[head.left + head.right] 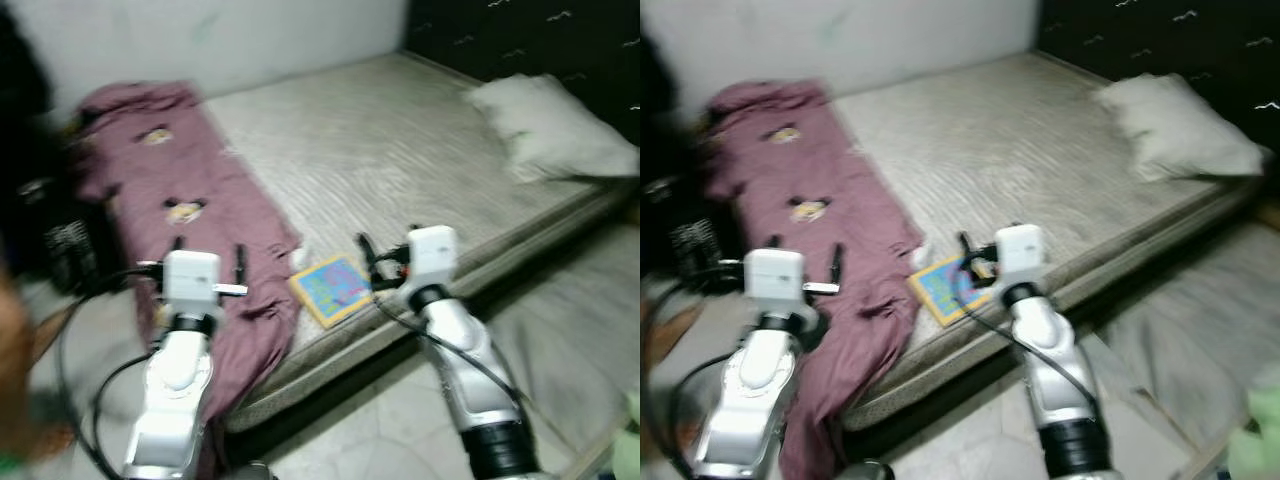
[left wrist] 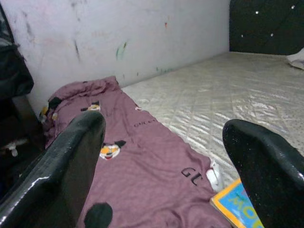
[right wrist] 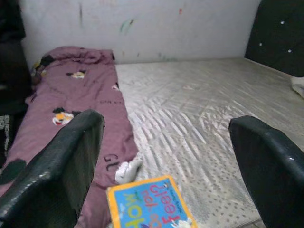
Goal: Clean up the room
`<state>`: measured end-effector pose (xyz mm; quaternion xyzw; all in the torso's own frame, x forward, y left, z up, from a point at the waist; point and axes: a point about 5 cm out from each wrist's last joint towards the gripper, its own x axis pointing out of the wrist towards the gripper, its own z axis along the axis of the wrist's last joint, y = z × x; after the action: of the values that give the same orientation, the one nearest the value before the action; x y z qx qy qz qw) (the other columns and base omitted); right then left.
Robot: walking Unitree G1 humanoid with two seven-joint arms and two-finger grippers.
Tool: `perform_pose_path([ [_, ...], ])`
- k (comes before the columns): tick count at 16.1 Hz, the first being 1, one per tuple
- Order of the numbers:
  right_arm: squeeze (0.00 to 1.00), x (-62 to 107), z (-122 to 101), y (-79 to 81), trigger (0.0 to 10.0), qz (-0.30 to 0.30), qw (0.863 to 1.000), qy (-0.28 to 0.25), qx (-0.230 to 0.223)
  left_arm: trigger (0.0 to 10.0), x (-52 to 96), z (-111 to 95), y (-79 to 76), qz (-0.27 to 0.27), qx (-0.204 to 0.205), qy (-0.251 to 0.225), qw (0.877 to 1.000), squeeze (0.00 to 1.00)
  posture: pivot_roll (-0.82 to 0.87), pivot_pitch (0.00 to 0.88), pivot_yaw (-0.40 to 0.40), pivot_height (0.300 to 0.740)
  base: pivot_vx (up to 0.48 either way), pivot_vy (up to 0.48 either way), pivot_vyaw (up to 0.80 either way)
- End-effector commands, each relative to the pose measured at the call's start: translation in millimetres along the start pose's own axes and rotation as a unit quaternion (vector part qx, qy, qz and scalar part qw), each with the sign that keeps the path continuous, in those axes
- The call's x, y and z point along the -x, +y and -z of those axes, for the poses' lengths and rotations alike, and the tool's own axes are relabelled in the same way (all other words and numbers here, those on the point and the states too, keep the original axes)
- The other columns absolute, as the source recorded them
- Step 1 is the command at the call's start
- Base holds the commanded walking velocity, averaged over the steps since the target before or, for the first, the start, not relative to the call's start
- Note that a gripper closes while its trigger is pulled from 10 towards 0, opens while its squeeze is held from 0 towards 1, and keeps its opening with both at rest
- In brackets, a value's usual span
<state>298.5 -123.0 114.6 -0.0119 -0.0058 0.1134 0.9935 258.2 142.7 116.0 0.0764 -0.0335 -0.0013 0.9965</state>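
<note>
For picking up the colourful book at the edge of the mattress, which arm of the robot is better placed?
Probably the right. The right gripper is open and hovers just beside the blue and yellow book. The left gripper, also open, is over the maroon printed blanket, farther away.

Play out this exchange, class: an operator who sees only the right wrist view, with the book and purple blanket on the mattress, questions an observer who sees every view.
Operator: Is anything lying at the headboard end?
Observer: Yes, a white pillow lies on the mattress beside the dark headboard.
Operator: Where is the left gripper?
Observer: The left gripper hovers open above the purple blanket, to the left of the book.
Operator: Does the blanket lie wholly on the mattress?
Observer: No, its near end hangs over the mattress edge toward the floor.
</note>
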Motion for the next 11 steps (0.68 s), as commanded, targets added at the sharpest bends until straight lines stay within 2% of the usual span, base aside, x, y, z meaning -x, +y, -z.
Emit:
perform_pose_path([
  [1,0.00,-3.7,-4.8,5.4,10.0,-0.008,1.000,-0.010,-0.006,10.0,-3.5,-2.0,5.6,-0.007,-0.005,-0.003,1.000,0.00,0.01,0.000,-0.023,0.740,0.000,0.000,0.79],
  [3,0.00,-6.2,-9.1,4.3,10.0,-0.003,1.000,-0.018,-0.007,10.0,-7.8,-5.4,5.4,-0.012,-0.002,-0.010,1.000,0.00,0.01,0.000,-0.019,0.740,0.000,0.000,0.79],
  [5,0.00,-9.1,-22.6,6.3,10.0,0.002,0.999,-0.034,-0.019,10.0,-11.7,-13.0,6.9,-0.016,0.002,-0.021,1.000,0.00,0.01,0.000,-0.020,0.740,0.000,0.000,0.79],
  [8,0.00,-7.7,-28.8,6.2,10.0,0.009,0.999,-0.046,-0.020,10.0,-16.3,-9.7,10.4,-0.015,-0.002,-0.020,1.000,0.00,0.01,0.000,-0.007,0.740,0.000,0.000,0.79],
  [11,0.00,-9.5,-28.6,1.4,10.0,0.024,0.999,-0.045,-0.019,10.0,-18.4,-11.6,9.0,-0.012,0.000,-0.023,1.000,0.00,0.00,0.000,-0.004,0.740,0.000,0.000,0.14],
])
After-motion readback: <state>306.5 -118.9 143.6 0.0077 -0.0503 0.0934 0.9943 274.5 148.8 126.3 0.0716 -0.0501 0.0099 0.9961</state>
